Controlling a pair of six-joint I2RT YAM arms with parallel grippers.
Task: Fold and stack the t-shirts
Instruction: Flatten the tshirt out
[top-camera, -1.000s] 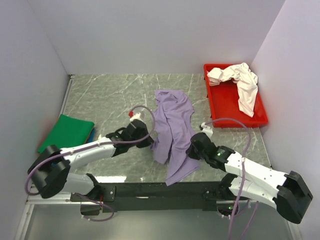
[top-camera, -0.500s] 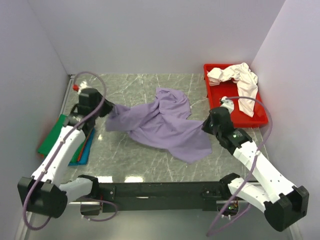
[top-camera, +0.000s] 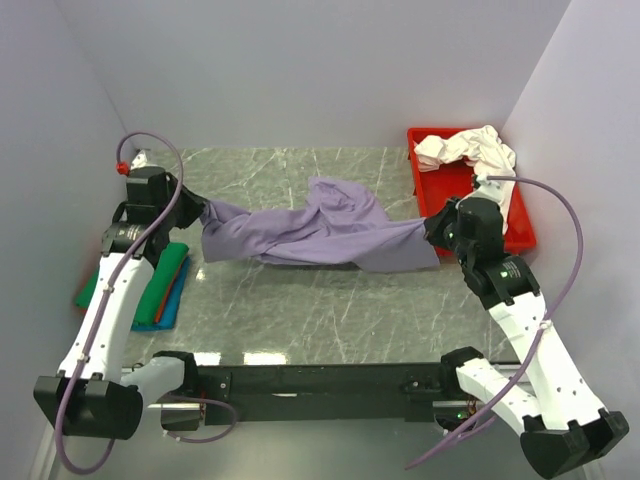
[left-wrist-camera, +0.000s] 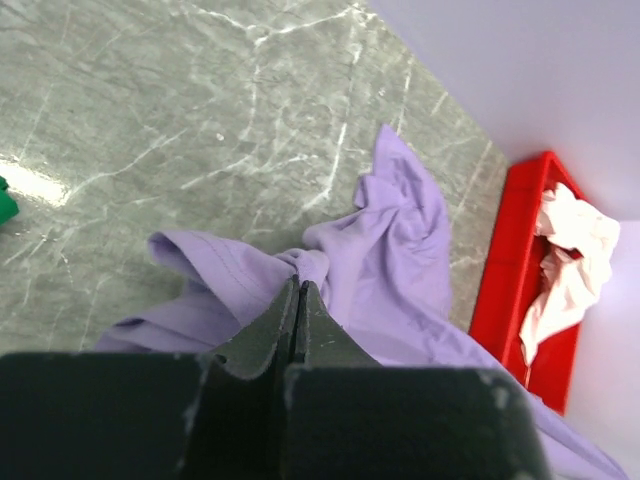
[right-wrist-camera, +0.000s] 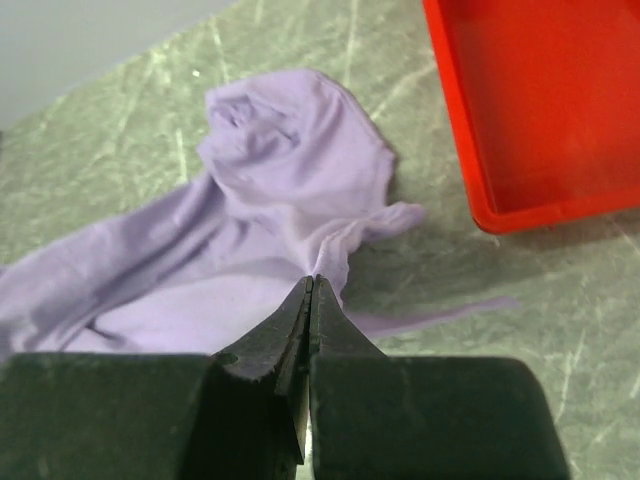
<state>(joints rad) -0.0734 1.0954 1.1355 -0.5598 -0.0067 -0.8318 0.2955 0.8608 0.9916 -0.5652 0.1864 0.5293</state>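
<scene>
- L gripper (top-camera: 198, 213) & R gripper (top-camera: 433, 228) are pulling apart, now at mid-left & mid-right of frame, jaws both clamping purple shirt (top-camera: 320, 235).
- Shirt is stretching across centre of table (top-camera: 330, 310), opening up for folding, middle bunched.

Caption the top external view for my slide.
Left tool and right tool hold the lavender t-shirt stretched between them over the table.

Grey-green marble table (top-camera: 300, 310) w/ white veins, glare spots nr front edge; plain white walls (top-camera: 300, 70) on 3 sides.
</scene>
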